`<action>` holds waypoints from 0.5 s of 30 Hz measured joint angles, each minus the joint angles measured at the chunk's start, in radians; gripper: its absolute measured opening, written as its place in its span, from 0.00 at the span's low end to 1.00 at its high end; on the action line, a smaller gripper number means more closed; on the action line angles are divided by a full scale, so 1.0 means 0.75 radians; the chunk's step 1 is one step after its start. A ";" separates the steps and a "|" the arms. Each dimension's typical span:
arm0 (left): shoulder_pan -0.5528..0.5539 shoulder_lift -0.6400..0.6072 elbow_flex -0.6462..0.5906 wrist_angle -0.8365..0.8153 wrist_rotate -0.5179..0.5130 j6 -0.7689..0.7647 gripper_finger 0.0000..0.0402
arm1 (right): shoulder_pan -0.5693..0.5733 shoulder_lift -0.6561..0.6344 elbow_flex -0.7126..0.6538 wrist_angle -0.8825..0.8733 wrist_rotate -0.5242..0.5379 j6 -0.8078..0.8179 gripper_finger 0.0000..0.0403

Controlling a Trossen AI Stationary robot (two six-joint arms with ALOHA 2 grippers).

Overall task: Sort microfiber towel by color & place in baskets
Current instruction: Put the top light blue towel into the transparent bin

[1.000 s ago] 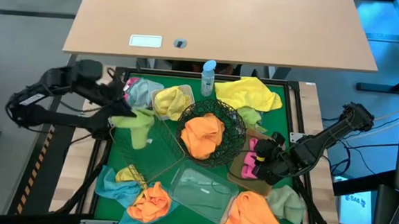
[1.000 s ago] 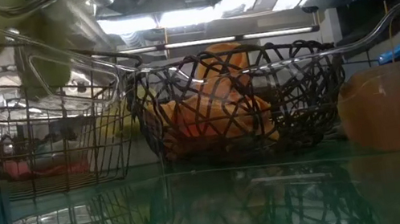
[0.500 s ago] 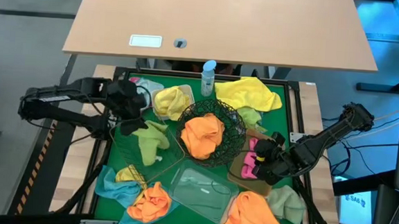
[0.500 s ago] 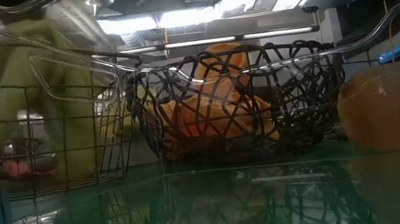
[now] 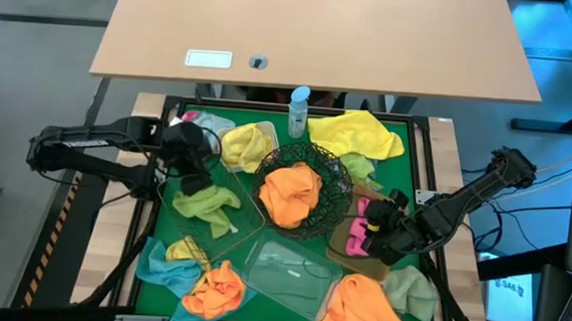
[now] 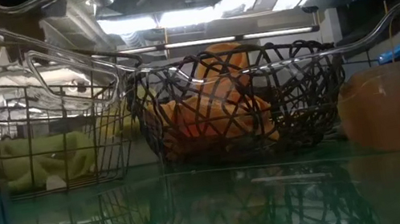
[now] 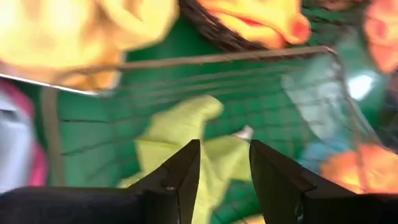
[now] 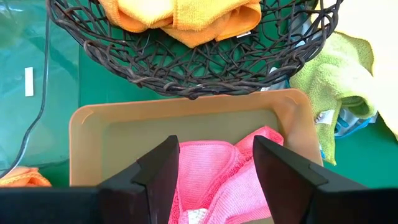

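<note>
A pale green microfiber towel (image 5: 207,203) lies crumpled inside the rectangular wire basket (image 5: 243,226); in the low view this towel (image 6: 21,162) rests on the basket's floor. My left gripper (image 5: 195,182) hangs open just above it, and its wrist view shows the green towel (image 7: 186,134) beyond the parted fingers (image 7: 180,171). At the right, my right gripper (image 5: 366,233) stands open over the tan tray (image 8: 186,118), right above a pink towel (image 8: 211,177). An orange towel (image 5: 291,193) fills the round black wire bowl (image 5: 337,179).
A spray bottle (image 5: 298,111) stands at the mat's back edge beside a big yellow towel (image 5: 357,133). A yellow towel sits in the white tub (image 5: 244,143). Orange towels (image 5: 217,288), a blue towel (image 5: 160,262) and the clear tray (image 5: 289,270) crowd the front.
My left gripper carried the hanging green towel rightward over the wire basket, opened and let it drop inside. The right arm has not moved.
</note>
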 joint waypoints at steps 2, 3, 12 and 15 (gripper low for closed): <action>0.000 0.000 0.000 0.002 -0.087 0.016 0.33 | 0.000 0.000 0.000 0.000 0.000 0.000 0.50; 0.000 0.000 0.000 0.002 -0.137 0.042 0.33 | 0.000 0.000 0.000 0.000 0.000 0.000 0.50; 0.105 0.008 0.000 0.005 -0.778 -0.005 0.33 | 0.000 0.000 0.000 0.000 -0.001 -0.001 0.50; 0.224 0.008 0.000 0.005 -0.770 -0.002 0.33 | 0.000 0.000 0.000 0.000 -0.004 -0.001 0.50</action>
